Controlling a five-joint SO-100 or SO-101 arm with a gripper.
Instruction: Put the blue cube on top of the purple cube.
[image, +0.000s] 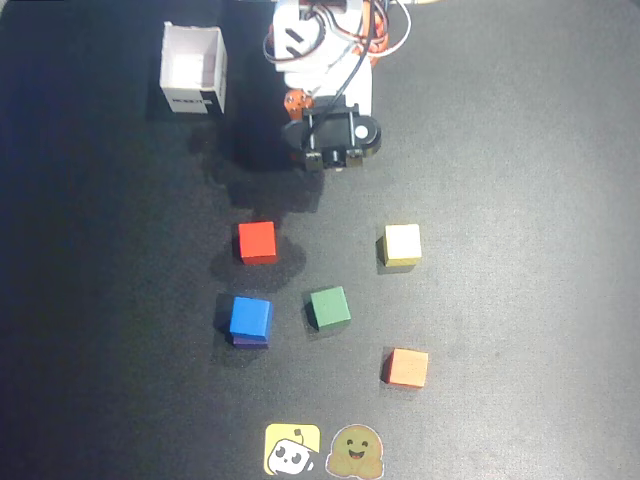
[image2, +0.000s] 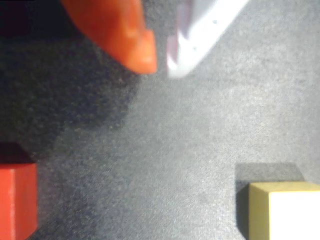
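Overhead view: the blue cube (image: 249, 317) is already sitting on the purple cube (image: 247, 342), only a violet sliver showing at its near edge, left of the green cube (image: 329, 307). I'm hovering my hand (image: 333, 160) far from it, near the base.

Wrist view: my hand (image2: 161, 65) is holding nothing, fingertips nearly together with a slim gap, above bare counter (image2: 175, 150) between the red cube (image2: 17, 200) and yellow cube (image2: 282, 210). The blue cube looks light, rigid and matte; I'm judging opposite flat side faces the best hold.
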